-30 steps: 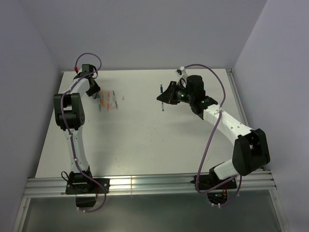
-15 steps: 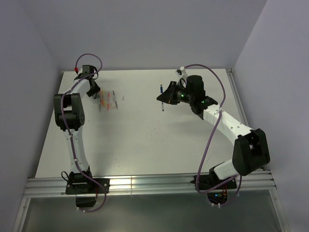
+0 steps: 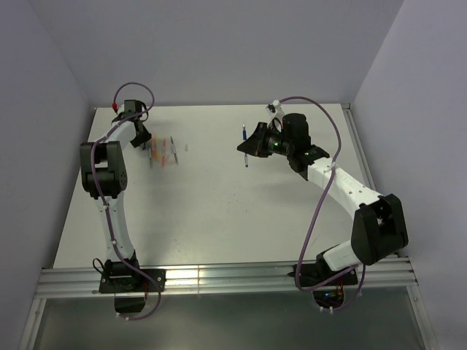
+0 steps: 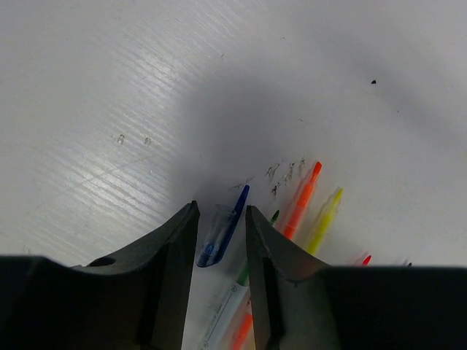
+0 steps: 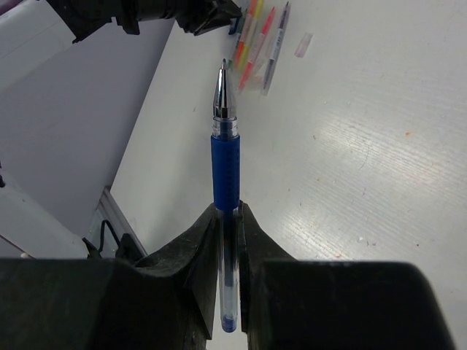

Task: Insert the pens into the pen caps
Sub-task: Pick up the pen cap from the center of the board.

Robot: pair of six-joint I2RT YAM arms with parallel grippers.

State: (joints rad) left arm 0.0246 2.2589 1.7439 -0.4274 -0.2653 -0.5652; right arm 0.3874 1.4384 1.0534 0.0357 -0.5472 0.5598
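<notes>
- The right gripper [image 5: 228, 209] is clamping the blue pen [image 5: 225, 164] by its clear barrel, just behind the rubber grip. It is holding the pen over the table [image 5: 379, 182], well apart from the cap.
- The left gripper [image 4: 221, 211] is straddling the blue cap [image 4: 217, 239] at the table's far left, near the orange pen [image 4: 300, 200] and the yellow pen [image 4: 325, 219]. Whether its fingers are pinching the cap or only bracketing it cannot be told.
- The step in hand is probably joining pen and cap. It is calling for a firm pinch on the cap first, then for turning the cap's mouth to face the pen's tip, with both axes on one line before any push.
- The pen's metal tip is pointing beyond its gripper's fingers, toward the table's far edge. In the top view its long axis is running near-to-far.
- The cap is lying slantwise between the fingers, its clip end leading away from the palm. Which end is open is not showing.
</notes>
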